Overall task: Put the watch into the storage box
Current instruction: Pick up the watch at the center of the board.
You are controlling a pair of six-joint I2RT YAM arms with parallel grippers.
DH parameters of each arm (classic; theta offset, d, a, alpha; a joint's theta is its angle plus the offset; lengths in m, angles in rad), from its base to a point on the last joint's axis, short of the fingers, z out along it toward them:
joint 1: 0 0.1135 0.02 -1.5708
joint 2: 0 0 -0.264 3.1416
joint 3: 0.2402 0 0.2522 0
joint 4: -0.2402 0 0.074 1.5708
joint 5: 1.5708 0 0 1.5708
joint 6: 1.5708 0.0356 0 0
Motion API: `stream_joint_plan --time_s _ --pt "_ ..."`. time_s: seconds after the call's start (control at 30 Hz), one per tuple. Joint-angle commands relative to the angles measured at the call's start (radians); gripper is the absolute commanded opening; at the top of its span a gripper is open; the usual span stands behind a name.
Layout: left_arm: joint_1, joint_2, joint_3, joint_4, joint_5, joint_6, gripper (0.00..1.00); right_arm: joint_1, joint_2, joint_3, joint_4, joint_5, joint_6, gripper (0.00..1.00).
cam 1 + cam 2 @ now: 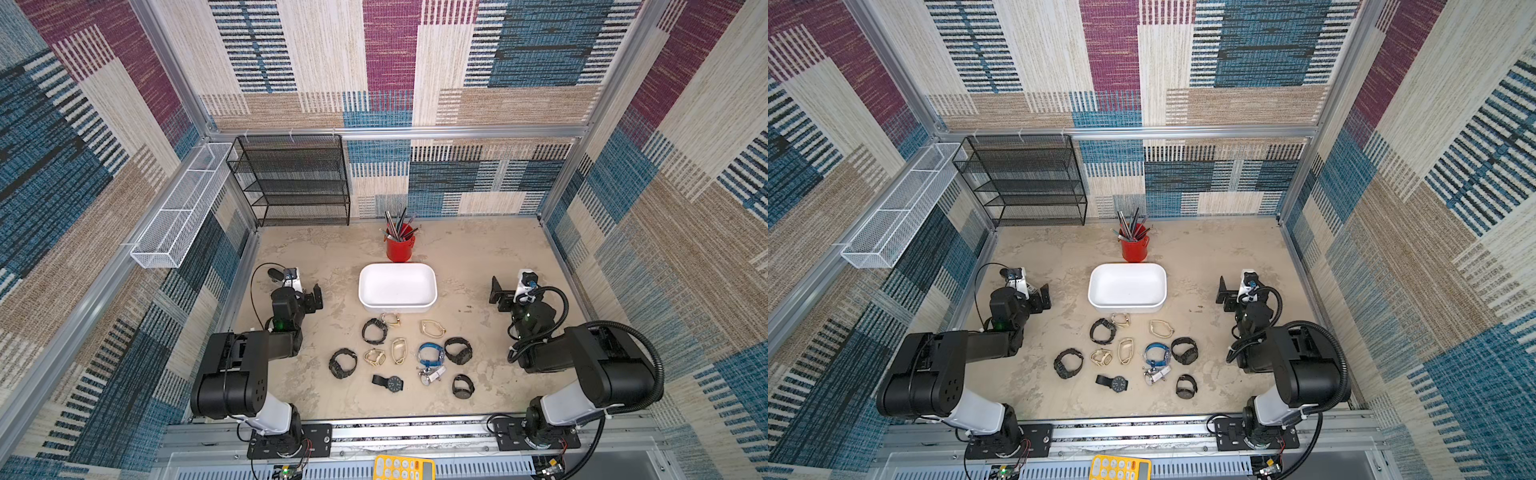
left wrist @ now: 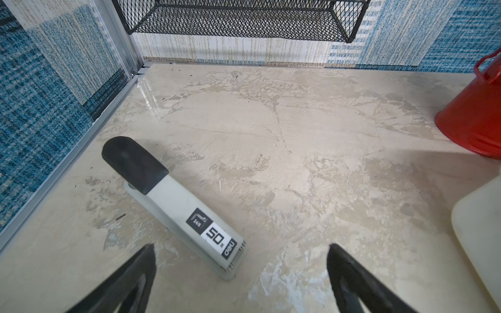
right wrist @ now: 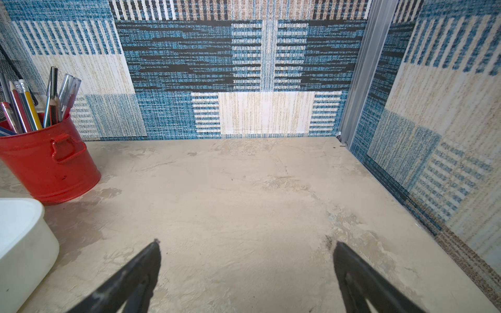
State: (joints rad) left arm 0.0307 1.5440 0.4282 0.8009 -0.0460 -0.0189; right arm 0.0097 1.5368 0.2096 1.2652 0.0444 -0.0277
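Two folded arms, tools splayed

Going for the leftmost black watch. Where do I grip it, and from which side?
Pinch the strap of the black watch, not the case. It seems to lie as a closed ring, opening up, so come straight down with one finger inside the ring and one outside, on the side away from the gold watch next to it.

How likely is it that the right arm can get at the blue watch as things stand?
Probably yes: the right claw is open and empty, nothing lies over the blue watch, though a black watch sits close beside it on that arm's side.
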Motion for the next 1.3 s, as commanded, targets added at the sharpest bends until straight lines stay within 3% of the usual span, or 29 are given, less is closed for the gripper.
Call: stream_joint_plan --time_s 0.0,0.1,0.17,0.27,0.37,0.47,0.53,0.6,0.63,0.7,0.77,0.87,1.07,1.27 --pt "-0.003 -0.007 -0.006 0.024 0.022 0.019 0.94 -0.001 -0.003 0.002 0.019 -0.009 0.0 1.0" --pt "-0.037 -0.086 -0.04 0.025 -0.04 0.045 0.92 -0.001 -0.003 0.001 0.02 -0.009 0.0 1.0" --pt "-0.064 -0.194 -0.027 -0.084 -0.109 0.044 0.93 0.0 -0.022 0.011 0.004 0.015 0.005 1.0" --pt "-0.073 -0.353 0.078 -0.388 -0.183 -0.072 0.95 0.0 -0.133 0.187 -0.391 0.093 0.045 1.0" --pt "-0.072 -0.477 0.168 -0.571 -0.106 -0.155 0.99 0.001 -0.209 0.347 -0.68 0.076 0.154 1.0" --pt "-0.072 -0.58 0.114 -0.483 -0.017 -0.26 0.99 0.001 -0.294 0.363 -0.746 0.025 0.347 1.0" --pt "-0.072 -0.645 0.017 -0.317 0.042 -0.338 0.99 0.001 -0.327 0.336 -0.764 0.0 0.477 1.0" --pt "-0.071 -0.642 -0.087 -0.056 0.051 -0.407 0.99 0.001 -0.324 0.305 -0.722 -0.096 0.447 1.0" --pt "-0.068 -0.632 -0.103 -0.013 0.052 -0.441 0.99 0.002 -0.321 0.313 -0.752 -0.135 0.449 1.0" --pt "-0.068 -0.637 -0.04 -0.158 0.09 -0.476 0.99 0.001 -0.325 0.328 -0.817 -0.21 0.445 1.0" --pt "-0.069 -0.639 0.058 -0.417 0.166 -0.446 0.99 0.003 -0.346 0.33 -0.881 -0.24 0.44 1.0" --pt "-0.071 -0.639 0.12 -0.595 0.213 -0.445 0.99 0.014 -0.388 0.325 -0.995 -0.256 0.41 0.99" --pt "-0.107 -0.659 0.117 -0.74 0.309 -0.463 0.97 0.133 -0.39 0.358 -1.197 -0.246 0.37 0.97" --pt "-0.245 -0.641 0.09 -0.799 0.278 -0.43 0.96 0.276 -0.339 0.376 -1.29 -0.249 0.35 0.9"
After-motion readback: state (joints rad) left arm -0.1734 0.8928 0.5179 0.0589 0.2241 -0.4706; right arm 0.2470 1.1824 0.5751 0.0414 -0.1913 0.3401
